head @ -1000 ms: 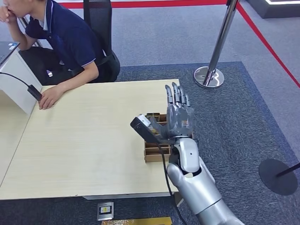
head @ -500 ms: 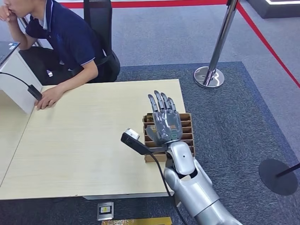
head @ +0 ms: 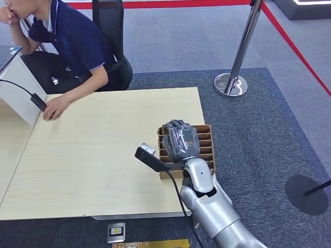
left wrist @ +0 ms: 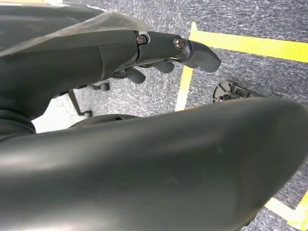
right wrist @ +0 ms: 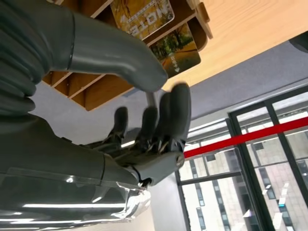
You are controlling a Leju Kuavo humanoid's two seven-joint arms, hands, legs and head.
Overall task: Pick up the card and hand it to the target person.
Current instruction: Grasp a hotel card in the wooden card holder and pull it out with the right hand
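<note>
A: What was hard to make out around the cardboard rack?

B: The right hand hung over its far-left and middle part and hid most of the slots. From the head view the cards were barely visible, just a sliver at the rack's far-left corner. The right wrist view showed them better: a card with an autumn-tree print stood in a slot, another behind it, partly hidden by the thick grey thumb.

A: And the fingers?

B: Curled inward above the rack, close together, gripping nothing that I could see. Whether they touched a card, I couldn't tell.

A: Any change from half a second earlier?

B: Yes. Then the fingers stood straight up and spread; now they were folded down over the rack.

A: The left hand?

B: Seen in its wrist view, dark fingers loosely apart, holding nothing, over grey carpet with yellow lines.

A: Materials?

B: Brown corrugated rack with slotted dividers, pale wood-grain table, glossy silver arm shell. A seated person leaned at the table's far-left corner, well apart from the rack.
</note>
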